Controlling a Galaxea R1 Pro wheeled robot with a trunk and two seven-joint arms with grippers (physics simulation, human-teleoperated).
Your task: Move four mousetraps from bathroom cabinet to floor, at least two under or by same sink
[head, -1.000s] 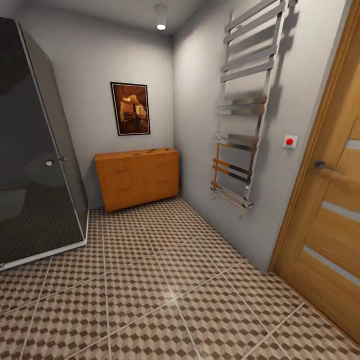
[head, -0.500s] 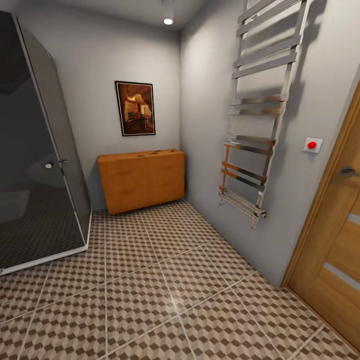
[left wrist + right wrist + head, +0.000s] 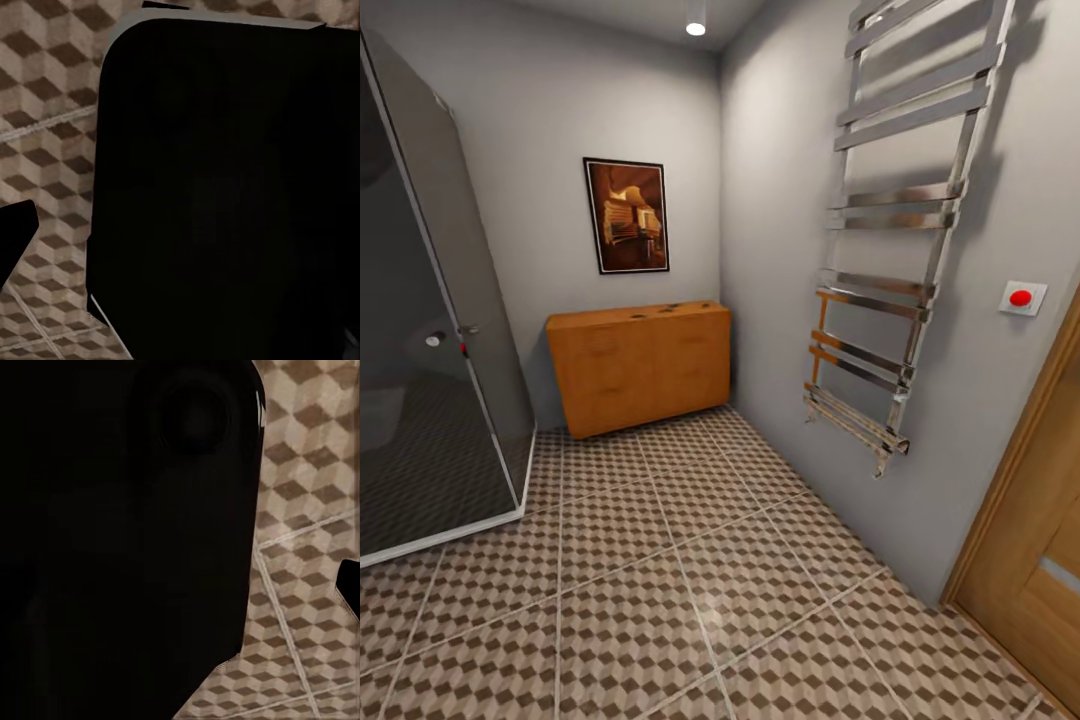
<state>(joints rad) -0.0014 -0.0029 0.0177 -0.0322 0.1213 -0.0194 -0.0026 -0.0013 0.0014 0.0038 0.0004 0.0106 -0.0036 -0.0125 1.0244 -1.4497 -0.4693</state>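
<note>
The orange-brown cabinet [image 3: 638, 368] stands against the far wall, under a framed picture. A few small dark mousetraps [image 3: 666, 311] lie on its top, too small to count. The patterned bathroom floor [image 3: 660, 590] stretches from me to the cabinet. The sink is out of view. In the left wrist view a dark fingertip [image 3: 15, 232] pokes in over the tiles beside a black part of the robot's body. In the right wrist view another dark fingertip [image 3: 349, 585] shows at the edge. Neither view shows whether the fingers are open or shut.
A dark glass shower cubicle [image 3: 430, 360] fills the left side. A chrome towel rail [image 3: 890, 260] hangs on the right wall, with a red button [image 3: 1020, 297] and a wooden door [image 3: 1030, 560] beyond it. Open tiles lead to the cabinet.
The whole head view has shifted: the camera has moved forward, so the cabinet looks nearer and the door has slid towards the right edge. Nothing in the room has moved.
</note>
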